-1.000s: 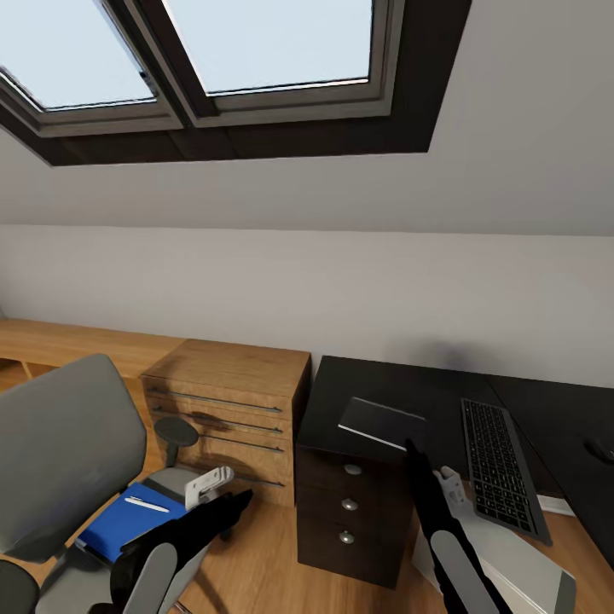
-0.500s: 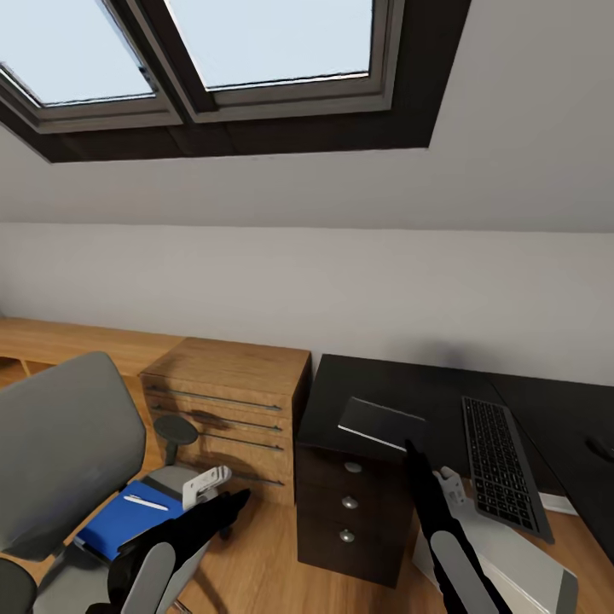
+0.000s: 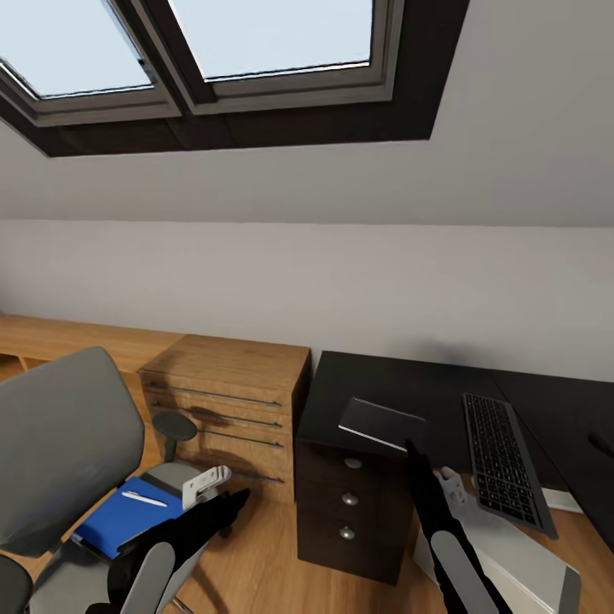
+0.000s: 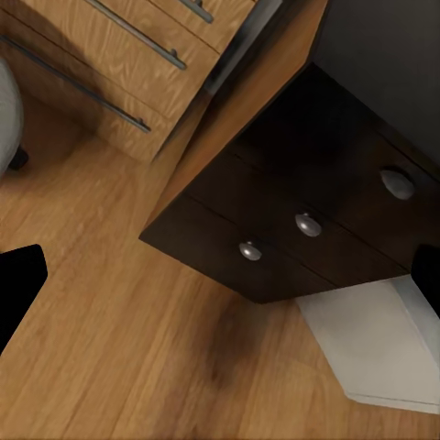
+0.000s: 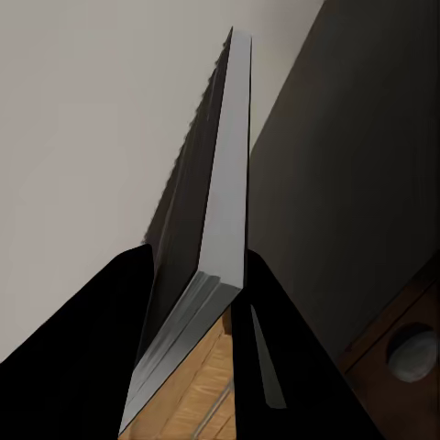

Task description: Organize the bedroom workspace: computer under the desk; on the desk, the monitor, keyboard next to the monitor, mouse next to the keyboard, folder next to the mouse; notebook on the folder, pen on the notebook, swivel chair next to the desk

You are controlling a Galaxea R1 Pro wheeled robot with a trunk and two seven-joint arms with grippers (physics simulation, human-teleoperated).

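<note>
The grey notebook [image 3: 379, 422] is held up above the black desk [image 3: 401, 379]. My right gripper [image 3: 411, 450] is shut on its near corner, and its light edge [image 5: 220, 211] runs between the fingers. The black keyboard [image 3: 499, 460] lies to the right, its near end past the desk edge. On the swivel chair [image 3: 60, 443] at left lies the blue folder [image 3: 115, 522] with the white pen [image 3: 143, 499] on it. Beside the seat my left gripper [image 3: 223, 505] is open and empty. The grey computer [image 3: 520, 571] stands under the desk. The monitor is out of view.
The dark three-drawer unit [image 3: 348, 512] stands between my arms, close in the left wrist view [image 4: 302, 220]. A light-wood cabinet [image 3: 226, 401] adjoins it on the left. A small dark shape [image 3: 602, 443] sits at the right edge. Wood floor [image 4: 110, 348] lies below.
The whole picture has shifted slightly, so the camera moved. Both arms, the notebook, the folder and the pen hold their places.
</note>
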